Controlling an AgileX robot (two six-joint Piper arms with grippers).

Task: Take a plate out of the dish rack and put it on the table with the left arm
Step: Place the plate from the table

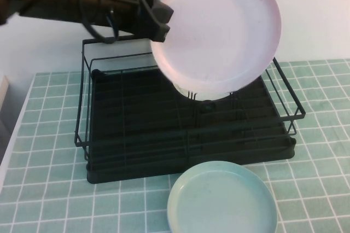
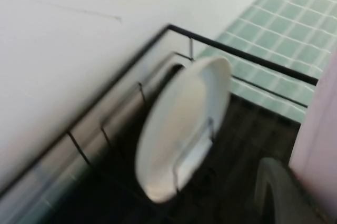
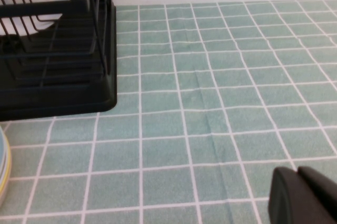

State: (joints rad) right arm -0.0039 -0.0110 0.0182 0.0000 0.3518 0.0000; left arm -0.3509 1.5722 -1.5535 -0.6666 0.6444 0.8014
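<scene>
My left gripper point(image 1: 162, 21) is shut on the left edge of the pale pink plate point(image 1: 219, 30) and holds it tilted in the air above the back of the black dish rack point(image 1: 136, 151). In the left wrist view the pink plate point(image 2: 322, 129) fills the edge beside a dark finger point(image 2: 276, 190). A cream-white plate point(image 2: 181, 129) stands upright in the rack's dividers; its lower edge shows under the pink plate in the high view point(image 1: 188, 92). My right gripper point(image 3: 297, 171) is shut and empty, low over the green tiled table point(image 3: 221, 103), out of the high view.
A pale mint-blue plate point(image 1: 221, 200) lies flat on the table just in front of the rack; its edge shows in the right wrist view point(image 3: 2, 166). Open tiles lie left and right of the rack. A white wall stands behind.
</scene>
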